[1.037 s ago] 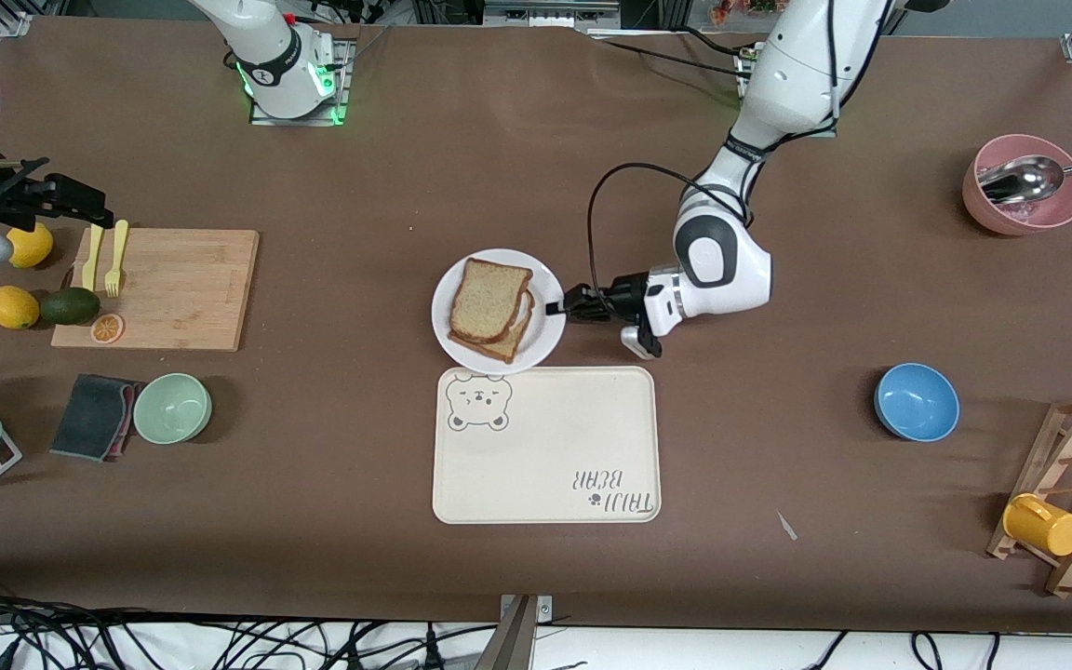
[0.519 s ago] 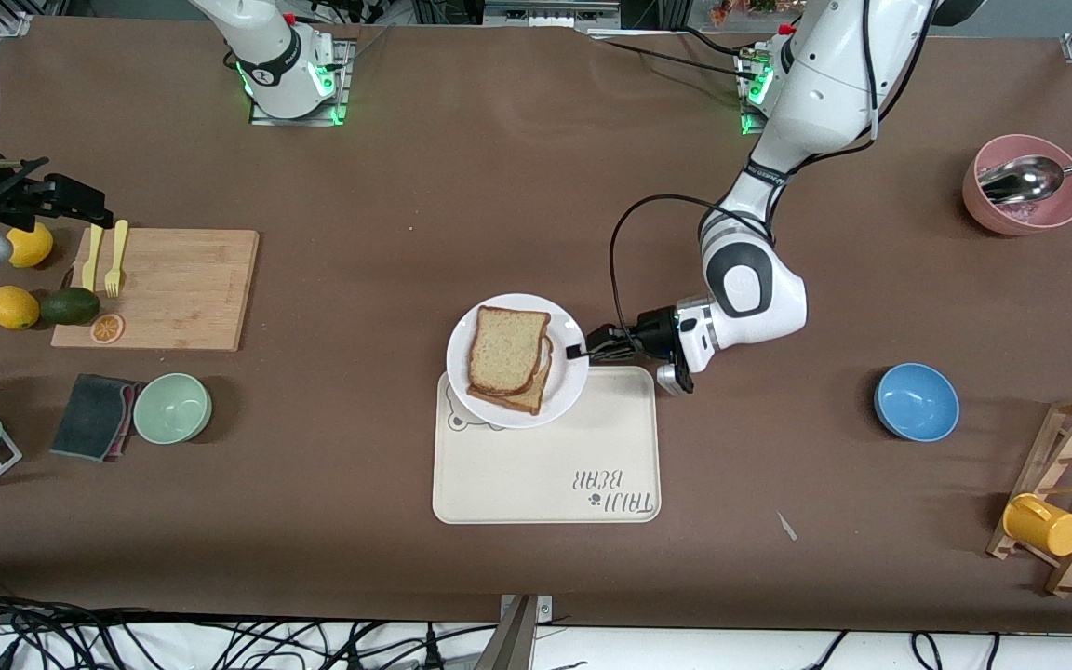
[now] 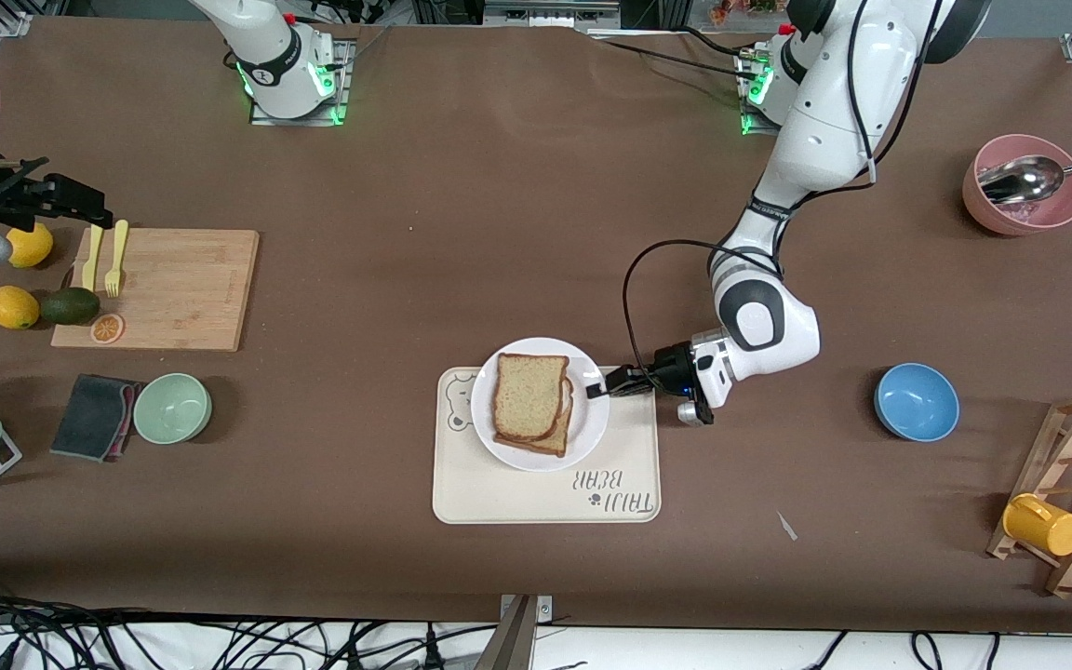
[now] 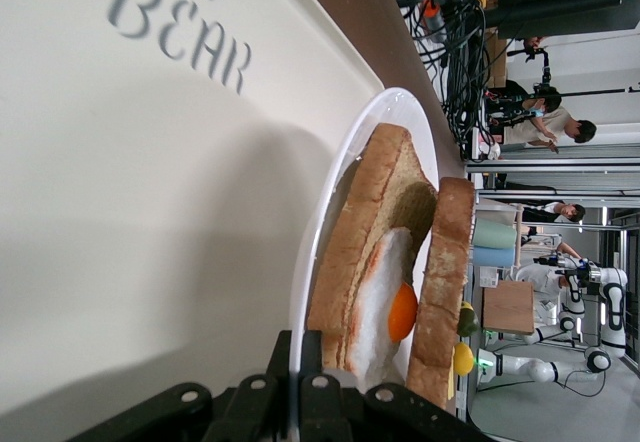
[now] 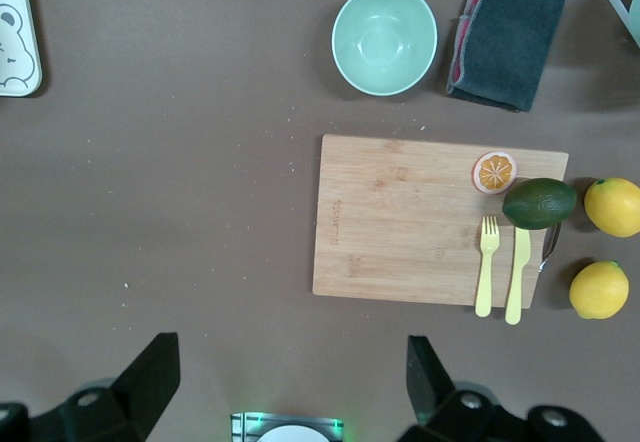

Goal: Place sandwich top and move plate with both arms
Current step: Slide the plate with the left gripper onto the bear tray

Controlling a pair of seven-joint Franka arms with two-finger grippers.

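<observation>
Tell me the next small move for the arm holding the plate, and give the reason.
Probably lower it and let go. The left gripper is shut on the rim of the plate, which is now over the cream tray, and the sandwich top already lies on the egg slice. The right gripper waits open over the table near the cutting board.

A high front camera looks down over the whole table toward the robots' bases. The left wrist camera sits close, low along the cream tray [image 3: 545, 484] [image 4: 120, 212]. The right wrist camera looks straight down from high on the cutting board [image 5: 430, 220] [image 3: 159, 288].
</observation>
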